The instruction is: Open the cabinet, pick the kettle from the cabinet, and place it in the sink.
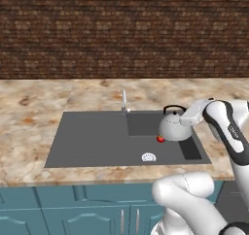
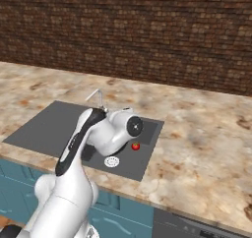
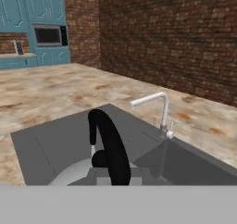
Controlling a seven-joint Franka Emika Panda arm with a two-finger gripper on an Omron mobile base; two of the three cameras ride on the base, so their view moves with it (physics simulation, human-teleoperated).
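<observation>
Left base view: I am holding the kettle (image 1: 174, 127) over the sink (image 1: 92, 142), jaws clenched on its black handle, lowering and releasing coming next.

No readable text or labels

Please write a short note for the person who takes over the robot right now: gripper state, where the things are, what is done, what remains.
Gripper: jaws shut on the kettle, gripping its black handle, seen up close in the hand view.
Kettle: at the right part of the sink, over the basin; I cannot tell if it touches the bottom.
Also in the sink: a small red thing beside the kettle, the drain, the faucet behind.
Done: kettle brought to the sink.
Left: lower it if needed, open the jaws, pull the arm away.
</observation>
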